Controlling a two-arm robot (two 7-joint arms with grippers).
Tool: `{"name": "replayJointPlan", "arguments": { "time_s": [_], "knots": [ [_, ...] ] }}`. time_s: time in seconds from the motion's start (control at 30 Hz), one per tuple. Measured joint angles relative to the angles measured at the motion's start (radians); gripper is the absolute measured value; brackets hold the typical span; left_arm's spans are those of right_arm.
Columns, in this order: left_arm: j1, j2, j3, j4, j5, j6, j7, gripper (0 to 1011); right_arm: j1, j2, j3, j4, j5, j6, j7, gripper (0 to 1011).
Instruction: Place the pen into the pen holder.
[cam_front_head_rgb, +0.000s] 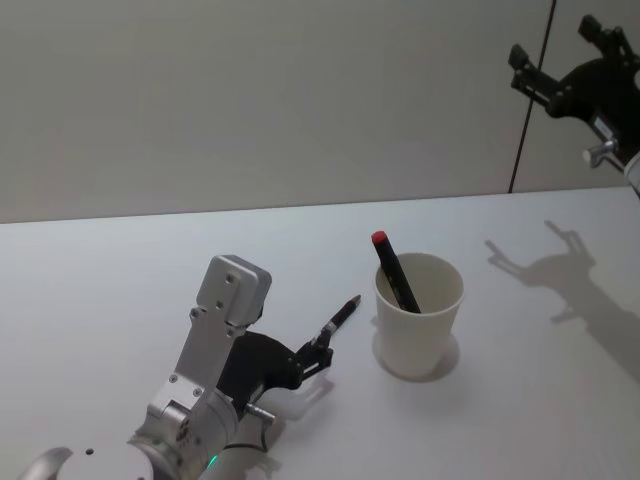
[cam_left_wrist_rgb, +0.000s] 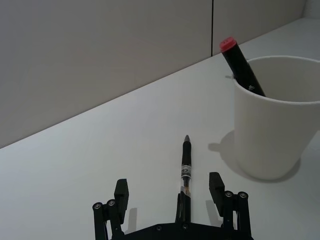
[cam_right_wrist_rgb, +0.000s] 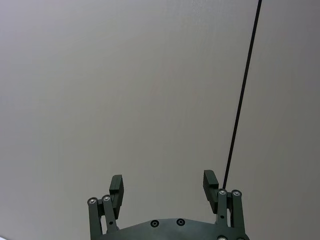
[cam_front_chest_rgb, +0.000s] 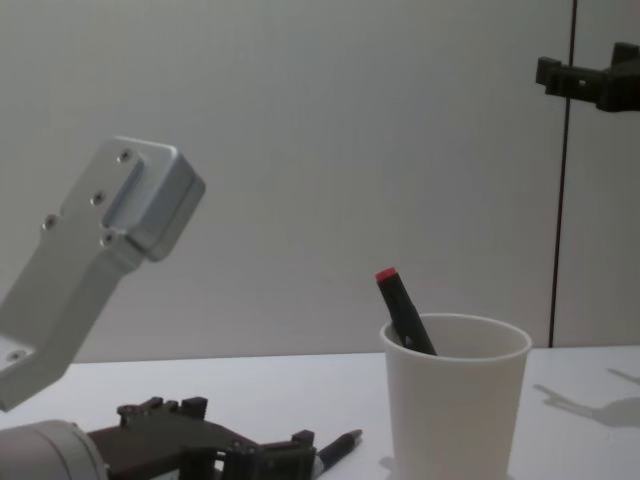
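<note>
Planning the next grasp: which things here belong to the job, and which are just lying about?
Job: slim black pen; plain white paper cup; left gripper, open astride the pen.
Bystanders: red-capped black marker leaning in the cup; right gripper, open, raised high.

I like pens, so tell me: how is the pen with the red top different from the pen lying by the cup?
The red-topped pen stands leaning inside the white cup; the other pen lies on the table outside it, between the fingers of the open left gripper. The red-topped pen looks thicker, with a blunt end; the other pen is slimmer and pointed. Both have dark bodies. The right gripper hangs raised, open.
</note>
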Motion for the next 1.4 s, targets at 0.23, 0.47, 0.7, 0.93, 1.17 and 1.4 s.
{"name": "replayJointPlan", "arguments": {
  "time_s": [0.23, 0.47, 0.7, 0.93, 1.17, 1.4],
  "knots": [
    [-0.006, 0.003, -0.004, 0.009, -0.015, 0.010, -0.046, 1001, 0.000, 0.000, 0.000, 0.000, 0.000, 0.000, 0.000, 1001],
    [-0.009, 0.004, -0.005, 0.016, -0.019, 0.022, -0.077, 1001, 0.000, 0.000, 0.000, 0.000, 0.000, 0.000, 0.000, 1001],
    [-0.009, 0.005, -0.003, 0.022, -0.003, 0.035, -0.092, 1001, 0.000, 0.000, 0.000, 0.000, 0.000, 0.000, 0.000, 1001],
    [-0.007, 0.005, 0.001, 0.031, 0.015, 0.047, -0.102, 1001, 0.000, 0.000, 0.000, 0.000, 0.000, 0.000, 0.000, 1001],
    [-0.002, 0.005, 0.005, 0.040, 0.026, 0.058, -0.111, 1001, 0.000, 0.000, 0.000, 0.000, 0.000, 0.000, 0.000, 1001],
    [0.001, 0.001, 0.006, 0.046, 0.032, 0.056, -0.112, 1001, 0.000, 0.000, 0.000, 0.000, 0.000, 0.000, 0.000, 1001]
  ]
}}
